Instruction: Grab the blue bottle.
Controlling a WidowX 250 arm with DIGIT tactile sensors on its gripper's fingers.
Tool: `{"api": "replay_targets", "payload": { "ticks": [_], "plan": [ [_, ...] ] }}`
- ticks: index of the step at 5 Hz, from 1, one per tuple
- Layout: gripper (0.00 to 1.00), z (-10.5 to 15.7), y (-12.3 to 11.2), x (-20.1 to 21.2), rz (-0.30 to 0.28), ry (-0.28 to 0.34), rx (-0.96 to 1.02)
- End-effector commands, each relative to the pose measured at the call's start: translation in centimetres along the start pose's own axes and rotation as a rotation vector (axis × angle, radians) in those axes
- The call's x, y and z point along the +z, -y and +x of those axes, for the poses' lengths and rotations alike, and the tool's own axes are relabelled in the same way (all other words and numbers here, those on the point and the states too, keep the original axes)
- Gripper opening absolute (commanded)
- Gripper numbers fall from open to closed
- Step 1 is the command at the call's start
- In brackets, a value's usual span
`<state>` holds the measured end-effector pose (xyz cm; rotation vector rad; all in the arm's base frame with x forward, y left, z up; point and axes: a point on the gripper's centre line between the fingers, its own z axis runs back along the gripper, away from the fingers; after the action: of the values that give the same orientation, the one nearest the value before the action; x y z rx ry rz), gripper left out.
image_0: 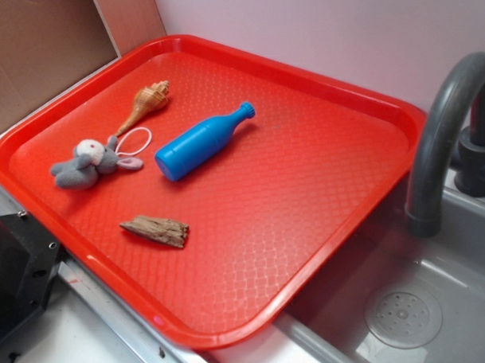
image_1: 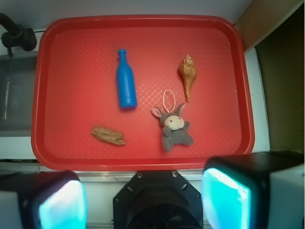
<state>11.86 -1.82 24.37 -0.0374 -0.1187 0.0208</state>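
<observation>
1. Exterior view: the blue bottle [image_0: 202, 143] lies on its side on the red tray [image_0: 304, 231], neck pointing toward the back wall and base toward the plush [image_0: 90, 163]. A shell [image_0: 146, 103] lies near the bottle's left, a chip of wood [image_0: 155, 230] nearer the front rim. None of them touches the bottle. The tray sits beside a grey sink [image_0: 413, 315] with its faucet [image_0: 448, 117]. No gripper shows in this view, so nothing holds the bottle.

2. Wrist view: looking straight down, the gripper [image_1: 143, 200] hangs high over the tray's front edge, its two fingers [image_1: 62, 202] spread wide at the bottom corners of the frame with nothing between them. The bottle lies left of centre on the tray, neck pointing away from the camera, well apart from the fingers. The wood lies just in front of it, the plush and shell off to the right.

3. Progress, as judged: the grab has not begun. Approach, descent, closing on the bottle's body and lifting all remain.
</observation>
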Motion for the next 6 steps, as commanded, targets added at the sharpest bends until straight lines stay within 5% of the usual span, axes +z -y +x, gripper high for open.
{"api": "replay_targets", "payload": {
  "ticks": [1,5,6],
  "plan": [
    [1.0,0.0,0.0,0.0,0.0,0.0,0.0],
    [1.0,8.5,-0.4,-8.2,0.006,0.036,0.103],
    [1.0,10.0,0.2,-11.7,0.008,0.003,0.105]
  ]
}}
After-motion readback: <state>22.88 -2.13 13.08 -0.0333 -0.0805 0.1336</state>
